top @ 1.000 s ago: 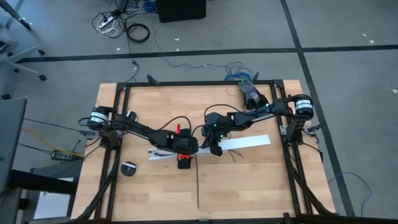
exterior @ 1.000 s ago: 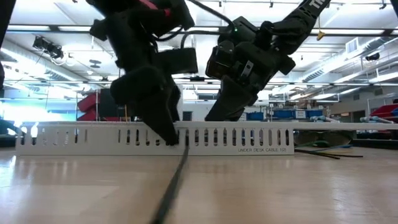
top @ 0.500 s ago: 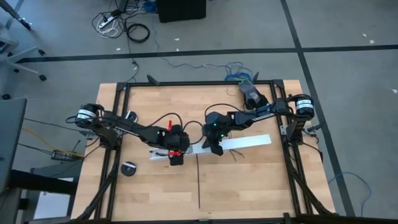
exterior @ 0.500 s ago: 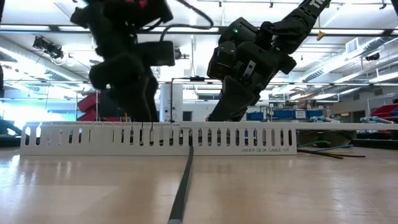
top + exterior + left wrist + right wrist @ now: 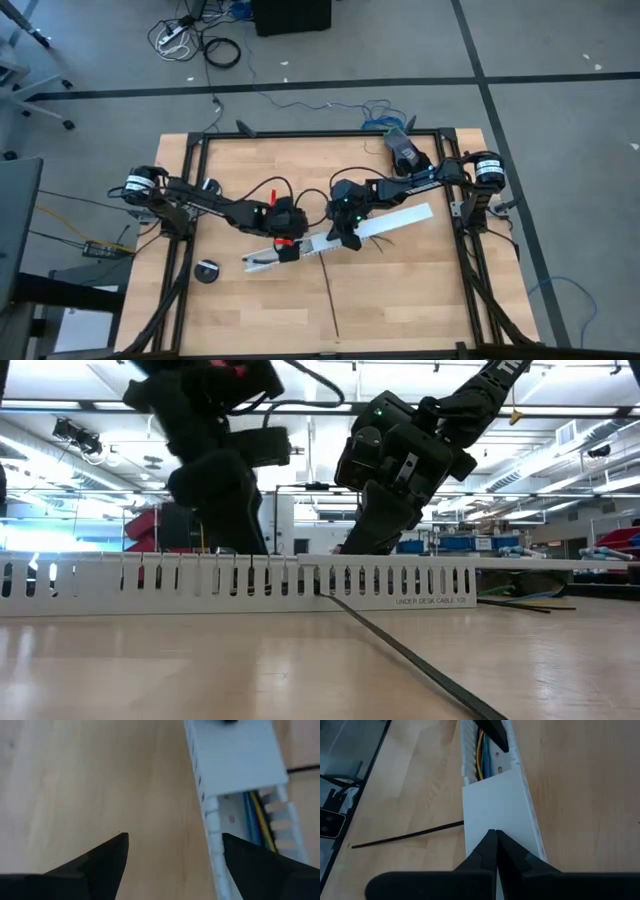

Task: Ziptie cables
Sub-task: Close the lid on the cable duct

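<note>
your right end effector (image 5: 345,238) presses its closed tips on the white channel (image 5: 400,219), pinning it. the cables (image 5: 481,751) lie inside it; the ziptie (image 5: 330,300) trails from its near wall. your left end effector (image 5: 283,247) hovers with one finger over the channel, the other over bare table, spread wide, empty.

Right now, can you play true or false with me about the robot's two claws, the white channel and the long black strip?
1. The left gripper is open. True.
2. The right gripper is open wide. False: its fingers are pressed shut, over the white slotted channel.
3. The ziptie lies flat on the wooden table, held by neither gripper. True.
4. The coloured cables lie in a heap on the table beside the channel. False: they run inside the channel, where its cover is off.
5. The channel lies straight across the table. False: in the high view it lies slanted, its end on the left arm's side nearer the table's front.
</note>
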